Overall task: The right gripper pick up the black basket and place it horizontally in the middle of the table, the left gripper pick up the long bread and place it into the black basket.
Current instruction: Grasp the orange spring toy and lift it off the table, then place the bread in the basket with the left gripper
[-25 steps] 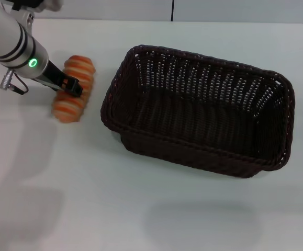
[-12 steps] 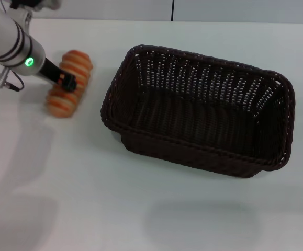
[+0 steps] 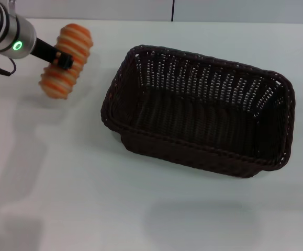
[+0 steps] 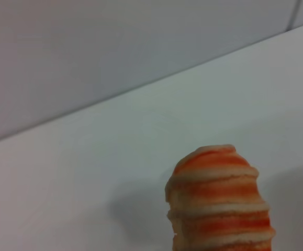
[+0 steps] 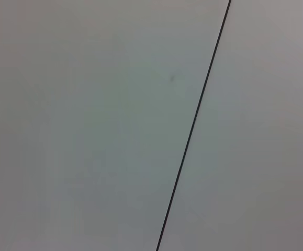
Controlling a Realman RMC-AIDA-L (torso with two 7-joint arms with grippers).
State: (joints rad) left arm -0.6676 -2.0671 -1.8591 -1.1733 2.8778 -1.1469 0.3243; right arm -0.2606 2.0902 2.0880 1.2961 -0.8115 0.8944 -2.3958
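I am working in what is looking like a bare lab or test bench: a plain white table (image 3: 141, 209) is filling the frame, and a blank pale wall (image 3: 114, 9) with one thin dark seam (image 5: 193, 125) is running along the top edge.

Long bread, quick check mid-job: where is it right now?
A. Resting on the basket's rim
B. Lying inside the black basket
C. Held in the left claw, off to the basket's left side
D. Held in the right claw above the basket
C. In the head view the left claw is shut on the long bread, which sits to the left of the black basket; nothing lies inside the basket, and the right claw is out of view.
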